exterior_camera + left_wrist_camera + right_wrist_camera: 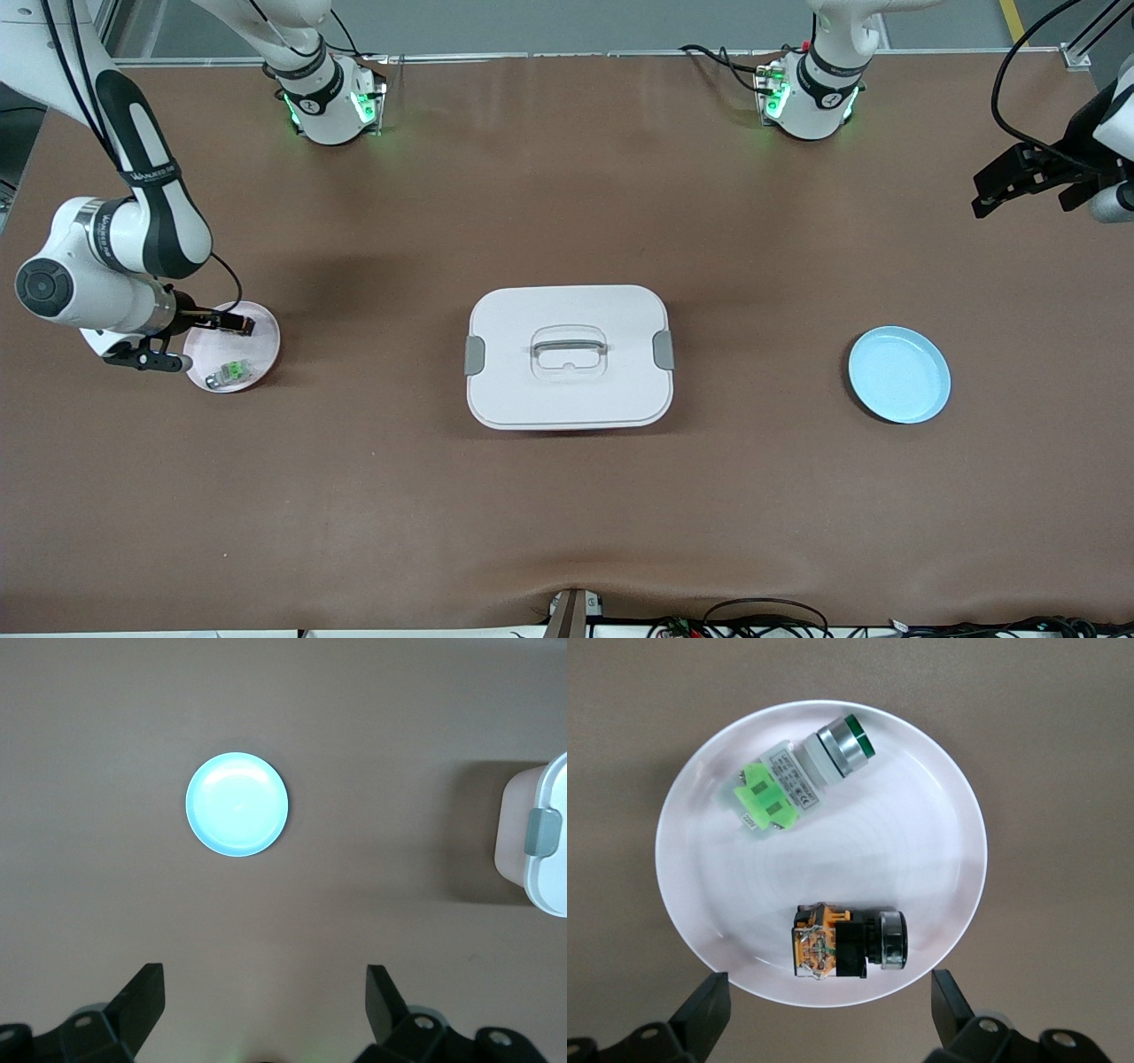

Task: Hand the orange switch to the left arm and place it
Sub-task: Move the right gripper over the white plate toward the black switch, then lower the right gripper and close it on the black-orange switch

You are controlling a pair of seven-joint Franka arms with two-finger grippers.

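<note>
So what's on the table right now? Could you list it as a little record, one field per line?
orange switch: lying on the pink plate, not held
green switch: on the same plate, apart from the orange one
box: mid-table, lid on
blue plate: toward the left arm's end, nothing on it
right gripper: open, over the pink plate
left gripper: open, waiting in the air over bare table near the blue plate
</note>
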